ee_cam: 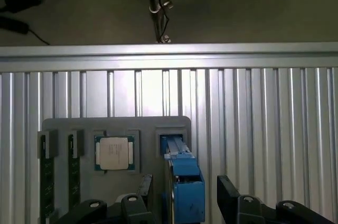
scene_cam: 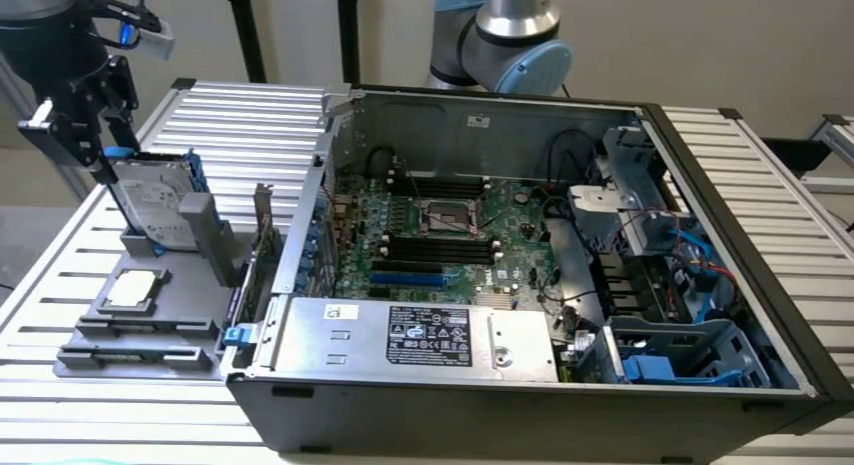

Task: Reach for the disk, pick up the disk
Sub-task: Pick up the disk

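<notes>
The disk stands on edge in a slot of the grey holder, its white label and blue rails showing. In the wrist view I look down on its top edge and blue rail. My gripper hangs just above the disk's upper end at the exterior view's left. It is open: in the wrist view my gripper has one dark finger on each side of the disk, both apart from it, with nothing held.
A small square silver chip and two memory sticks sit in the same holder. The open computer case with a large silver labelled box stands close beside it. A slatted metal table lies beneath.
</notes>
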### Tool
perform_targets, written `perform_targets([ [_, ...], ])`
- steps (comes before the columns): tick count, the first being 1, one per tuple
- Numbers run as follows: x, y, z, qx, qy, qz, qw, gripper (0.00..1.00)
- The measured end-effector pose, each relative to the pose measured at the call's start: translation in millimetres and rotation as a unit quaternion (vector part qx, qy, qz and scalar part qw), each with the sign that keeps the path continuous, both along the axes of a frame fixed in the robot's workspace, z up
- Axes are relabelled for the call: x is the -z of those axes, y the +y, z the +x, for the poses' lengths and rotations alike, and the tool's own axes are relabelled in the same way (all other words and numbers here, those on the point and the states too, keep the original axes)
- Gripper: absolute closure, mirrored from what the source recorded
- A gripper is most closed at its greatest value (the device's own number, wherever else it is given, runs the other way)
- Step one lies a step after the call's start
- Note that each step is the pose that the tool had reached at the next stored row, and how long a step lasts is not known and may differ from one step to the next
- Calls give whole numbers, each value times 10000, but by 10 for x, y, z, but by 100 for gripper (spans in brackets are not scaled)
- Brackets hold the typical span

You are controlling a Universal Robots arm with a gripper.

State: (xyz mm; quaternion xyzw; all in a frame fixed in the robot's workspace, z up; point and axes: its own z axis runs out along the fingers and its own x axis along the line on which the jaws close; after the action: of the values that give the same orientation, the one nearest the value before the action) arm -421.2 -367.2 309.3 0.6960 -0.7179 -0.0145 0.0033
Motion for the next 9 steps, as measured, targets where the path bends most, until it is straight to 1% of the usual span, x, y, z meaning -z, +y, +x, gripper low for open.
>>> perform_targets([
  [6,27,0,0,0,-9,-40,10000,40],
  [9,45,0,0,0,-18,-51,10000,40],
])
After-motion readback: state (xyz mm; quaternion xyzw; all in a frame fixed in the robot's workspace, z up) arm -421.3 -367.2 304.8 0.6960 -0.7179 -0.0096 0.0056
